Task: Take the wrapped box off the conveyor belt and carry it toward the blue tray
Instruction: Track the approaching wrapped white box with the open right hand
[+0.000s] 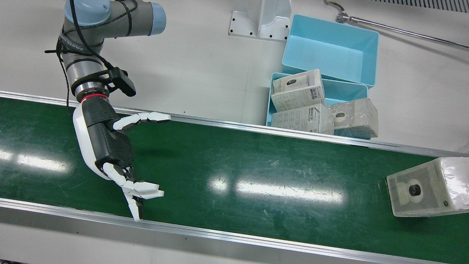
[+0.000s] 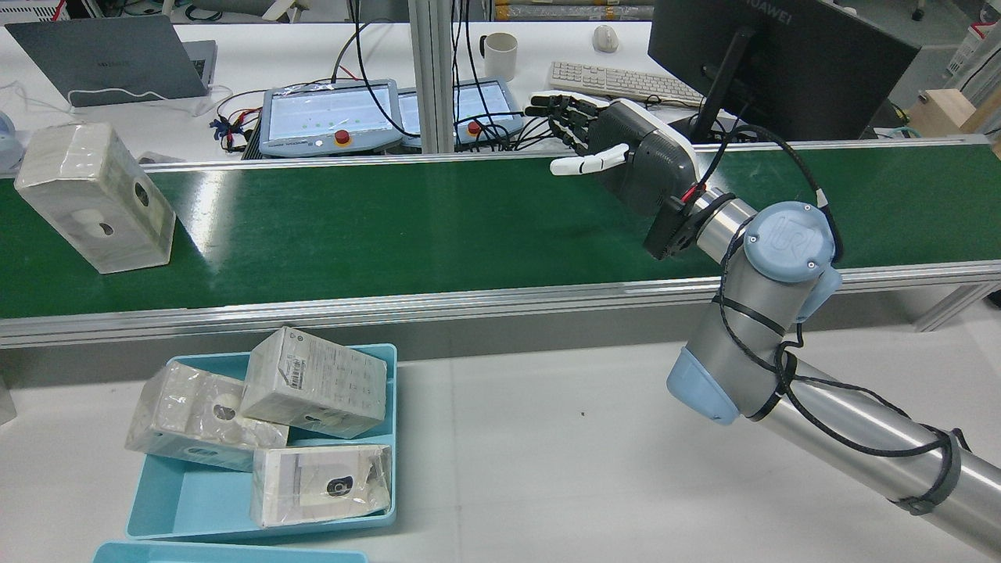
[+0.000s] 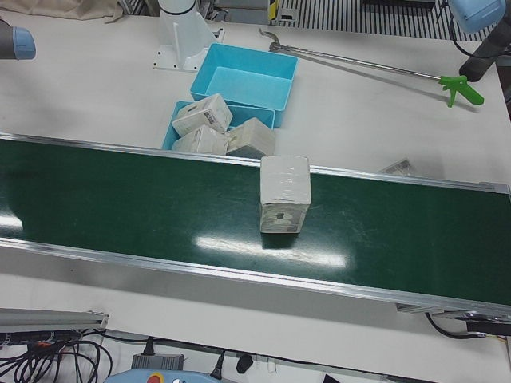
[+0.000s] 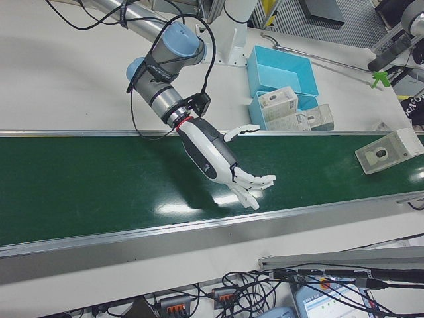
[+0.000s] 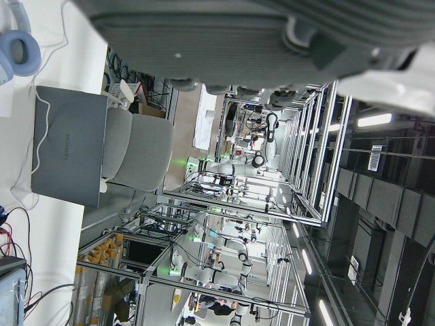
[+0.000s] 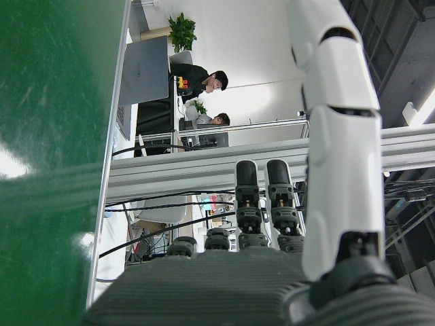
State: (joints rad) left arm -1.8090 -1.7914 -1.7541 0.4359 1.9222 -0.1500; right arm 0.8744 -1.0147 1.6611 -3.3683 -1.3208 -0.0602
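Behind the white desk (image 2: 328, 47) holding a grey laptop (image 2: 117, 59), monitor (image 2: 782, 55) and keyboard (image 2: 618, 80), metal racking (image 5: 272, 204) recedes, possibly under ceiling strip lights.

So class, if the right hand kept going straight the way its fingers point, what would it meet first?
Probably nothing on the belt: the right hand points across the green conveyor belt toward its outer rail, which it likely passes above; height is unclear.

Right arm reaches forward and down, its right hand (image 1: 110, 146) hovering palm-sideways, fingers (image 1: 144, 190) spread and holding nothing. Left hand (image 5: 272, 41) shows only its palm edge.
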